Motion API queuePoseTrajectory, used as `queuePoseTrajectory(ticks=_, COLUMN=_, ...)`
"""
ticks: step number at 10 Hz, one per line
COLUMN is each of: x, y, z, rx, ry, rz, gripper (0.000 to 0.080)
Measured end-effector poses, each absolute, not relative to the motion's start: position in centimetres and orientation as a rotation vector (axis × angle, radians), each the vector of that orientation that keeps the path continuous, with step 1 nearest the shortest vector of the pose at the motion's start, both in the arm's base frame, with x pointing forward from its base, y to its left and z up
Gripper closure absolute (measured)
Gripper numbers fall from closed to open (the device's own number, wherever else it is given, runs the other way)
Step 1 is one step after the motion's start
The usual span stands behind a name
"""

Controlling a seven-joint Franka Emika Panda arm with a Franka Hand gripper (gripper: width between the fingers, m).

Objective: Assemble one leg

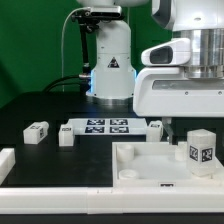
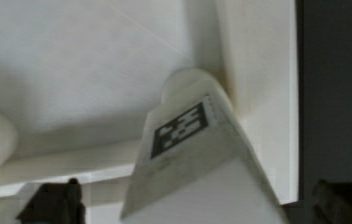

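Observation:
One leg [image 1: 201, 150], a chunky white block with a black-and-white tag, stands upright on the right corner of the large white panel [image 1: 140, 172]. My gripper [image 1: 188, 124] hangs just above it. In the wrist view the leg [image 2: 187, 140] lies between the two dark fingertips [image 2: 56, 202], which stand wide apart and do not touch it. The gripper [image 2: 199, 203] is open and holds nothing. The panel's raised rim [image 2: 258, 60] runs beside the leg.
Three more legs lie on the black table: two at the exterior view's left [image 1: 37, 131] [image 1: 66, 135] and one [image 1: 155, 126] beside the marker board [image 1: 105, 126]. A white part [image 1: 6, 163] sits at the left edge. The robot base [image 1: 110, 70] stands behind.

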State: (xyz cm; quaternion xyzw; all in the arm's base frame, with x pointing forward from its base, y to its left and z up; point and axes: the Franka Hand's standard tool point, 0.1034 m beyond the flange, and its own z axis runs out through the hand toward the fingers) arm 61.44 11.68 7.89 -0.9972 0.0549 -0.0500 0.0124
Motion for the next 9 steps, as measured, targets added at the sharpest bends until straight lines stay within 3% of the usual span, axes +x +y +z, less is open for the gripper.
queuePoseTrajectory(ticks=2, x=61.22, y=11.55, z=7.7, rx=-3.122, ry=-0.157, rz=-0.153, gripper=0.0151)
queuePoseTrajectory(ticks=5, x=61.02, y=11.49, z=7.5, rx=-3.119, ry=-0.263, rz=-0.148, gripper=0.0151)
queuePoseTrajectory(ticks=7, x=61.0, y=11.48, z=7.46, rx=-3.119, ry=-0.263, rz=-0.147, gripper=0.0409)
queuePoseTrajectory(ticks=8, x=61.0, y=11.48, z=7.45, rx=-3.119, ry=-0.263, rz=-0.147, gripper=0.0409)
queuePoseTrajectory(ticks=9, x=60.99, y=11.45, z=7.42, rx=-3.12, ry=-0.263, rz=-0.146, gripper=0.0509)
